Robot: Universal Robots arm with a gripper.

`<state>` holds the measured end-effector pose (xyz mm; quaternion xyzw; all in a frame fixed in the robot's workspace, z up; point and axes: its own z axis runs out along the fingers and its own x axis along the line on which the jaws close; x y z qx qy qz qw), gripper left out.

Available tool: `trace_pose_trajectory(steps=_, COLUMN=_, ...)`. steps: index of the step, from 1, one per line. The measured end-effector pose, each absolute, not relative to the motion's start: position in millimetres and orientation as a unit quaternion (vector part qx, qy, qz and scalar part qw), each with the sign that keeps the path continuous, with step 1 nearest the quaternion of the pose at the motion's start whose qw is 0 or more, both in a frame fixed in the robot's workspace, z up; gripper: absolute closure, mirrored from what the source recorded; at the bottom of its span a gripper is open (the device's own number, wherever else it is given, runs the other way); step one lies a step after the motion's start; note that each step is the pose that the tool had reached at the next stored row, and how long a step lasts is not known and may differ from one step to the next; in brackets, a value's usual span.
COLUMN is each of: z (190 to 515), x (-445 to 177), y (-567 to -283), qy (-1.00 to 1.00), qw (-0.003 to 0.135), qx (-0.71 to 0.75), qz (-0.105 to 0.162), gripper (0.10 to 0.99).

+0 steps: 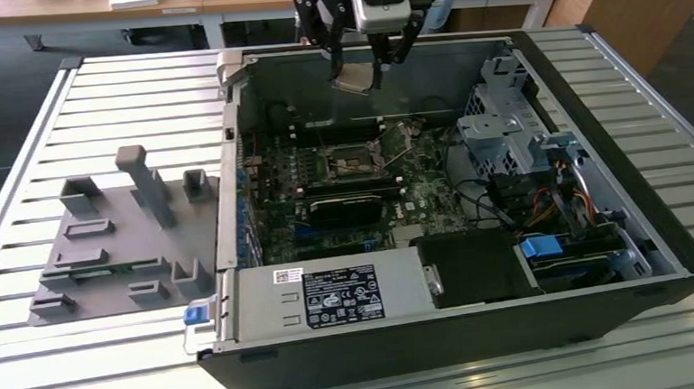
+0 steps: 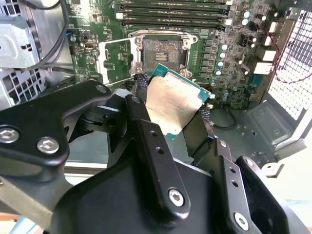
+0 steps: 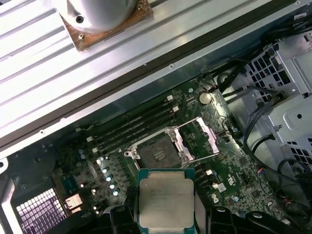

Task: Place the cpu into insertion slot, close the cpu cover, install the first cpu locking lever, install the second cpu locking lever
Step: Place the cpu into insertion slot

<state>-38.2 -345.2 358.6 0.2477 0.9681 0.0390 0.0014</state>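
Note:
My gripper (image 1: 360, 74) hangs above the back of the open computer case, shut on the cpu (image 1: 353, 79), a flat square chip with a dull silver top. In both wrist views the cpu (image 2: 170, 105) (image 3: 165, 200) sits between the black fingers (image 2: 141, 80), held by two opposite edges. It hovers short of the insertion slot (image 2: 163, 51) (image 3: 156, 153) (image 1: 351, 163), whose dark centre lies bare. The cpu cover (image 2: 114, 61) (image 3: 202, 136), a silvery window frame, is flipped open to one side of the slot.
The motherboard (image 1: 325, 232) lies in the case floor, with memory slots (image 3: 136, 122) beside the socket and a long black block (image 1: 348, 208) in front. The power supply (image 1: 317, 296) and drive cage (image 1: 500, 131) with cables crowd the near and right sides. A grey fixture plate (image 1: 121, 235) lies on the exterior view's left.

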Motion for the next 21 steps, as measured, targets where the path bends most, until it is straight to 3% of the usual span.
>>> trace_pose_trajectory(steps=21, z=358.0, x=-38.2, y=-345.2, qy=0.95, qw=0.004, qx=0.31, qz=0.038, gripper=0.545)
